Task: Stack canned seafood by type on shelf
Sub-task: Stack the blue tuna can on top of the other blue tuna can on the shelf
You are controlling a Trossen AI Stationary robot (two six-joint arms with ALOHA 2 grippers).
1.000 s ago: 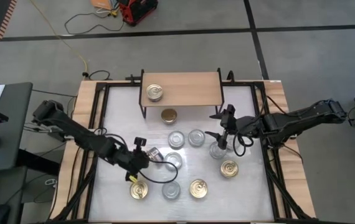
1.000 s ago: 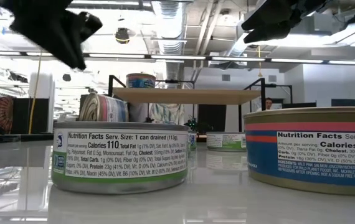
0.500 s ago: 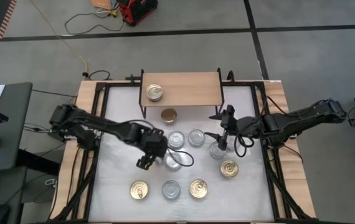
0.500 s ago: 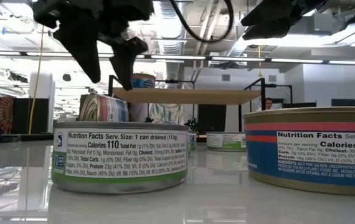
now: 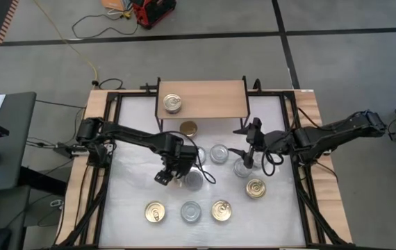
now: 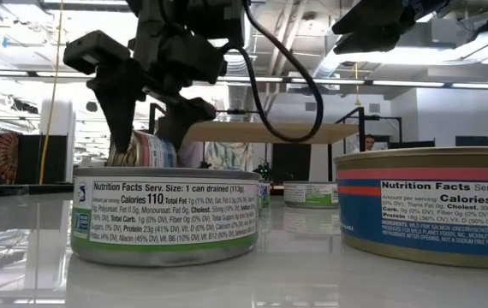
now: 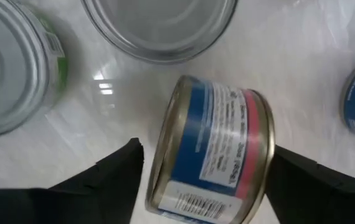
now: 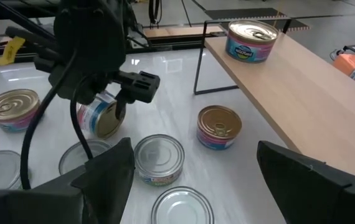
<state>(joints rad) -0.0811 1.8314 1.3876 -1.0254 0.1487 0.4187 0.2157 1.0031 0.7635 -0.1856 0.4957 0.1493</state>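
While its fingers stand wide apart on either side of a tipped-over tin [image 7: 212, 149], the left claw [image 5: 169, 171] hangs low over the middle of the worktop [image 5: 128, 201], gripping nothing yet. That tin lies on its rim, blue and red label up and gold lid facing sideways, so its short axis runs level with the worktop instead of upright. I judge the step in hand to be the pick-up of this fallen tin; the next move calls for the fingers to drop around it and close, most likely across its two flat ends, then turn it upright before carrying it off. Round about it stand the other tins, silver-topped ones [image 5: 218, 153] just beside it and gold-topped ones [image 5: 220, 210] along the near edge. Farther back, one gold-topped tin [image 5: 188, 128] sits under the front edge of the shelf [image 5: 212, 97], and a single tin [image 5: 173, 103] rests upright on the shelf board near one end. Off to the other side, the right claw [image 5: 246, 157] waits open above a silver tin, holding nothing.
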